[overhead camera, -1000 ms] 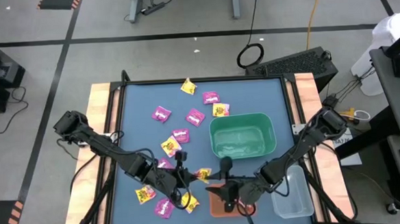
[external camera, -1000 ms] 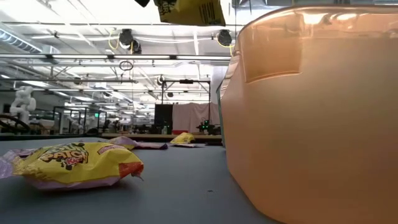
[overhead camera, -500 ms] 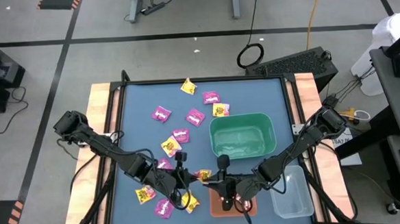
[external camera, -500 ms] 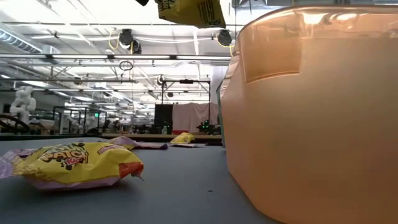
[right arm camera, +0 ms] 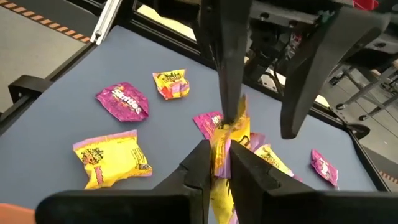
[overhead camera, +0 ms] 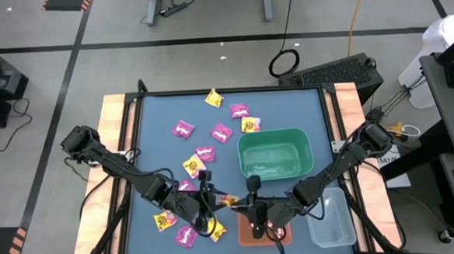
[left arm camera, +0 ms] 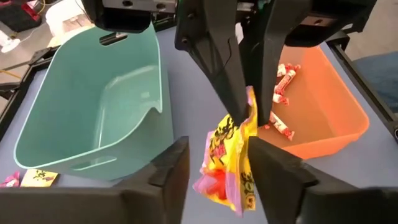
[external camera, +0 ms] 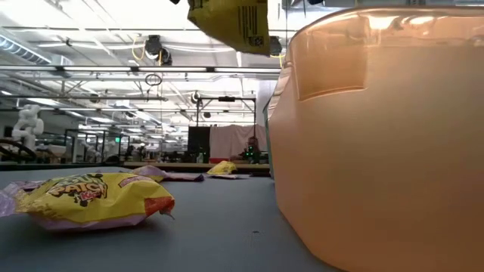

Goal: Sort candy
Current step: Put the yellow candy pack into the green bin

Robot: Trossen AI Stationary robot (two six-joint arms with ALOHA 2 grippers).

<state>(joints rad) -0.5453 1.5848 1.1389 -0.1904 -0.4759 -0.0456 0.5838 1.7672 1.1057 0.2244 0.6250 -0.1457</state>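
A: Where do the bins sit?
B: Green bin [overhead camera: 275, 154] right of centre; orange bin [overhead camera: 260, 222] at the table's [overhead camera: 156, 115] near edge; clear bin [overhead camera: 330, 219] at its near right corner.
A: And the candy [overhead camera: 221, 132]?
B: Scattered left of them.

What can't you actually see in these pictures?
Low view: the orange bin blocks everything behind it on that side.
Low view: the hanging yellow packet is cut by the top edge; what holds it is out of frame.
High view: the right arm covers most of the orange bin's inside.
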